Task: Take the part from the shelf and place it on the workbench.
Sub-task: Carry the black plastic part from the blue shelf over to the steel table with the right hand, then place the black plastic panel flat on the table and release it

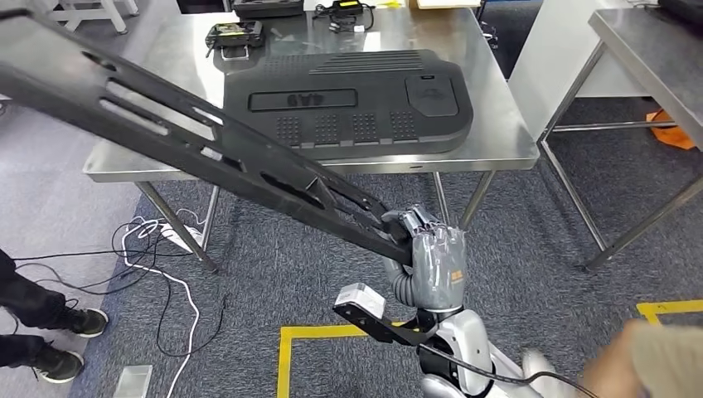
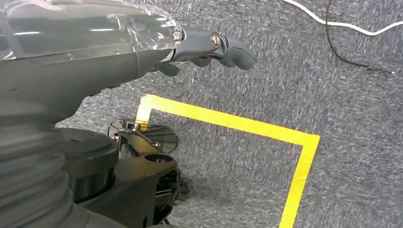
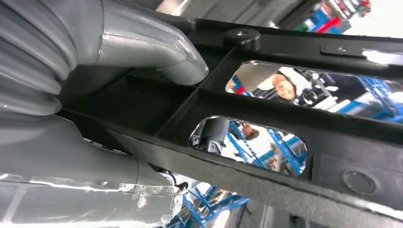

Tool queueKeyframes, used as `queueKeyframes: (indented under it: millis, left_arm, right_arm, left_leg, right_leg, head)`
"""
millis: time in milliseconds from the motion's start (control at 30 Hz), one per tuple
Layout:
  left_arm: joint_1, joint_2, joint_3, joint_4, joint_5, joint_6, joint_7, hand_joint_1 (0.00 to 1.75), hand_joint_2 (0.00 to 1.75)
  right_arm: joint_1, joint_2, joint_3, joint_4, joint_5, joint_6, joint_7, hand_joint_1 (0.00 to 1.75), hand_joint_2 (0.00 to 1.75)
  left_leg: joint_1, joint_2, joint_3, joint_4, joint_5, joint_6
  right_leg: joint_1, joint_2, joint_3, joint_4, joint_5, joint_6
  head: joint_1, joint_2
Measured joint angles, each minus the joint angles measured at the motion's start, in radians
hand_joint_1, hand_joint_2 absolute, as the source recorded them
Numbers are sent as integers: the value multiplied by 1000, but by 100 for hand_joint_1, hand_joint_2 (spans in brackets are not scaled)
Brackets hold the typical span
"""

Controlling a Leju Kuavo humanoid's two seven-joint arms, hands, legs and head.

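The right hand (image 1: 435, 261) gripped the long black part (image 1: 191, 141), which ran toward ten o'clock across the bench (image 1: 497, 141). The left hand (image 2: 209, 47) hung over taped floor (image 2: 237, 123), fingers (image 2: 235, 52) loosely apart, holding nothing.

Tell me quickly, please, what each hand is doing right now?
Left hand: holds nothing, fingers nearly straight; open.
Right hand: holding the long black part.

Upside-down raised characters, apparently "4A8", on black moulded panel (image 1: 348, 101) lying on workbench (image 1: 497, 141).
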Motion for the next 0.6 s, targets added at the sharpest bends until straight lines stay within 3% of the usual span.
queueKeyframes:
  millis: [67,100,167,233,267,333,367,467,533,600]
  left_arm:
    - [-2,0,0,0,0,1,0,0,175]
    - [-4,0,0,0,0,1,0,0,175]
    - [-3,0,0,0,0,1,0,0,175]
    - [0,0,0,0,0,1,0,0,175]
    - [1,0,0,0,0,1,0,0,175]
    - [2,0,0,0,0,0,0,0,175]
    - [3,0,0,0,0,0,0,0,175]
    - [5,0,0,0,0,-2,0,0,175]
    - [4,0,0,0,0,-2,0,0,175]
    - [0,0,0,0,0,-2,0,0,175]
  right_arm:
    - [-3,-3,0,0,2,0,2,175,175]
    - [-6,-3,0,0,3,0,3,175,175]
    - [-9,-4,0,0,5,0,5,175,175]
    - [-10,-6,0,0,7,0,10,175,175]
    - [-11,-6,0,0,10,0,13,175,175]
    - [-14,-8,0,0,13,0,19,175,175]
    - [-16,-9,0,0,14,0,20,175,175]
    - [-19,-11,0,0,14,0,22,175,175]
    - [-21,-14,0,0,14,0,23,175,175]
    - [-28,-18,1,0,14,0,26,175,175]
  left_leg:
    - [2,0,-11,41,-13,-11]
    - [4,0,-35,87,-30,-16]
    - [10,0,-113,206,-71,-24]
    - [14,0,-173,265,-77,-28]
    - [15,0,-179,243,-51,-29]
    - [16,0,-160,136,37,-26]
    - [14,1,-152,88,54,-24]
    - [6,4,-143,50,47,-8]
    - [8,3,-125,44,69,9]
    - [9,3,-110,39,63,21]
  right_leg:
    - [-4,2,14,-6,-5,-12]
    - [-5,2,20,-8,-8,-16]
    - [-6,2,31,-8,-18,-20]
    - [-7,2,45,-8,-31,-18]
    - [-8,3,55,-8,-38,-16]
    - [-10,3,77,-9,-55,-9]
    - [-11,3,86,-9,-62,-5]
    - [-9,6,103,-2,-75,14]
    - [-10,5,110,20,-80,26]
    - [-10,4,81,84,-104,31]
  head:
    - [-6,0]
    - [-9,0]
    - [-13,0]
    - [-14,0]
    - [-14,0]
    - [-15,0]
    - [-17,0]
    - [-20,0]
    - [-19,0]
    - [-16,0]
